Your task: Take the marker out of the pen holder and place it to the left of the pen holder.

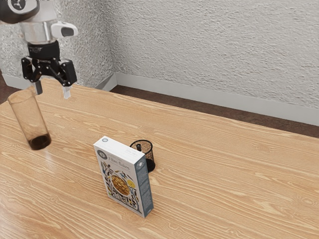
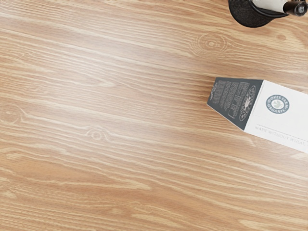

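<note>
Exterior view: fingers (image 1: 67, 92) released, empty; go high toward 4 o'clock, clearing box (image 1: 122, 174), then straight down over marker (image 1: 139, 147) in pen holder (image 1: 151, 164).

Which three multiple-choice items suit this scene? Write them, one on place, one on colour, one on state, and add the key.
1. Where is the marker?
A) in the tall glass
B) in the pen holder
C) under the box

2. What colour is the top of the box?
A) green
B) red
C) white

3. How are the jaws?
A) open
B) shut on the box
C) shut, empty

Key:
1 B: it sticks out of the holder's mouth.
2 C: both views show a white top.
3 A: the exterior view shows them apart.
</note>
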Tool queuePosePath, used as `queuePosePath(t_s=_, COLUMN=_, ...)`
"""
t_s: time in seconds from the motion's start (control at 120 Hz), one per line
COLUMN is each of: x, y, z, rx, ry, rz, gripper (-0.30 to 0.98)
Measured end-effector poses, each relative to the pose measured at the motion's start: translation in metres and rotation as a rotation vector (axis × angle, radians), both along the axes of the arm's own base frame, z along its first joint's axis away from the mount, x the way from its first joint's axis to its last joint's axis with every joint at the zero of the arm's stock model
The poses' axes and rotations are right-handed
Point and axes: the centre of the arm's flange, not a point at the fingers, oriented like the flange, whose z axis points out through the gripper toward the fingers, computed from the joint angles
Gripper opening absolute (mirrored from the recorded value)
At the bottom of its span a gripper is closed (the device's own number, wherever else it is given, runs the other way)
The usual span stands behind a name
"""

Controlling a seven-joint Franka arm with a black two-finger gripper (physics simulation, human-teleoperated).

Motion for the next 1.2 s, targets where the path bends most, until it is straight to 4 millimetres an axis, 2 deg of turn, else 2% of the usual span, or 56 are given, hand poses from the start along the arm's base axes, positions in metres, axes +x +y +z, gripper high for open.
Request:
queuePosePath(t_s=0.067, x=0.007, y=-0.011, z=-0.004, rx=0.004, ry=-0.004, rz=-0.011, gripper=0.69)
queuePosePath(t_s=0.1, x=0.023, y=-0.022, z=-0.013, rx=0.012, ry=-0.005, rz=-0.026, gripper=0.69)
queuePosePath(t_s=0.15, x=0.06, y=-0.039, z=-0.045, rx=0.023, ry=0.014, rz=-0.045, gripper=0.69)
queuePosePath(t_s=0.208, x=0.093, y=-0.06, z=-0.087, rx=0.018, ry=0.039, rz=-0.067, gripper=0.69)
queuePosePath(t_s=0.267, x=0.113, y=-0.081, z=-0.118, rx=0.011, ry=0.04, rz=-0.089, gripper=0.69)
queuePosePath(t_s=0.325, x=0.125, y=-0.093, z=-0.133, rx=0.006, ry=0.019, rz=-0.099, gripper=0.69)
queuePosePath(t_s=0.5, x=0.132, y=-0.119, z=-0.165, rx=-0.01, ry=-0.044, rz=-0.117, gripper=0.69)
queuePosePath(t_s=0.767, x=0.122, y=-0.146, z=-0.199, rx=-0.032, ry=-0.065, rz=-0.138, gripper=0.69)
queuePosePath(t_s=0.892, x=0.123, y=-0.148, z=-0.207, rx=-0.028, ry=-0.069, rz=-0.151, gripper=0.69)
queuePosePath(t_s=1.2, x=0.142, y=-0.138, z=-0.25, rx=-0.005, ry=-0.059, rz=-0.19, gripper=0.69)
